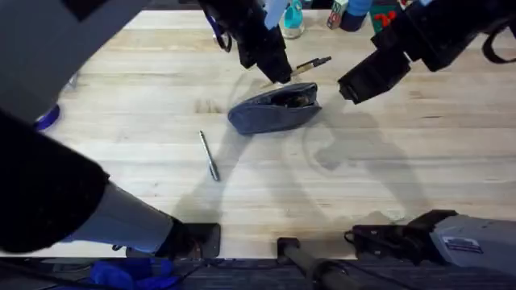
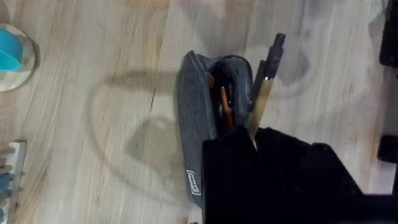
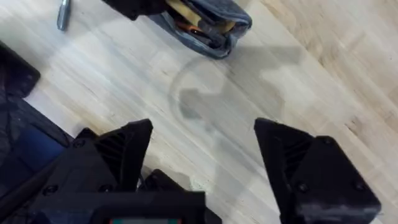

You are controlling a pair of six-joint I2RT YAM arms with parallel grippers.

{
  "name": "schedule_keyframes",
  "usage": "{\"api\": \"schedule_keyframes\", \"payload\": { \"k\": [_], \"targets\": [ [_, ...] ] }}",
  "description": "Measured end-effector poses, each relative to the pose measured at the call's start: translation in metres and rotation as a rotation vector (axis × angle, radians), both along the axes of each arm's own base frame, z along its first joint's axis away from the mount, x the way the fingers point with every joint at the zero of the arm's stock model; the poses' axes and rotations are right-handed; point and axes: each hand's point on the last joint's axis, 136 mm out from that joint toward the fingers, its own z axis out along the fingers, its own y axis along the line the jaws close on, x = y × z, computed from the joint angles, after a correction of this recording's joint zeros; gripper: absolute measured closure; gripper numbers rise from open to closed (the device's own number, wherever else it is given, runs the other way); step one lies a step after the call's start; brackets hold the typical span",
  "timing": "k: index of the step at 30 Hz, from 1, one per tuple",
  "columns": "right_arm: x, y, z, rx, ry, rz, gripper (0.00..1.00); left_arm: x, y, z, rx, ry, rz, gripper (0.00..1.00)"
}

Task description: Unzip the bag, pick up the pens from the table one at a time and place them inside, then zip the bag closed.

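While my left tool (image 1: pixel 282 74) grips the yellow pen (image 1: pixel 310 65) just over the unzipped pencil pouch (image 1: pixel 270 113), my right tool (image 3: pixel 202 149) hangs released beside it; the silver pen (image 1: pixel 210 156) lies apart on the counter (image 1: pixel 387 161).

This looks like a robotics lab bench: two dark robot arms work over a broad butcher-block table (image 1: pixel 419 169), their bases and cabling clamped along its near edge (image 1: pixel 387 238). Bottles and containers (image 1: pixel 292 18) crowd the far edge, and a blue-topped clear jar (image 2: pixel 13 56) stands on the wood.
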Motion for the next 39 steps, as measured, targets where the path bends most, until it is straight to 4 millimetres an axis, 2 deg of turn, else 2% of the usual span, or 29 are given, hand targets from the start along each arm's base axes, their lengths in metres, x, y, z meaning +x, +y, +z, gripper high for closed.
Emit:
{"api": "schedule_keyframes", "payload": {
  "k": [11, 25, 35, 39],
  "targets": [
    [0.000, 0.000, 0.000, 0.000, 0.000, 0.000, 0.006, 0.006, -0.005, -0.016, -0.002, 0.040, -0.005, 0.959],
    [0.000, 0.000, 0.000, 0.000, 0.000, 0.000, 0.005, 0.012, -0.010, -0.019, -0.013, 0.024, -0.011, 0.959],
    [0.000, 0.000, 0.000, 0.000, 0.000, 0.000, 0.006, 0.012, -0.017, -0.046, 0.017, 0.091, -0.025, 0.959],
    [0.000, 0.000, 0.000, 0.000, 0.000, 0.000, 0.006, 0.012, -0.018, -0.050, 0.022, 0.100, -0.027, 0.959]
  ]
}}
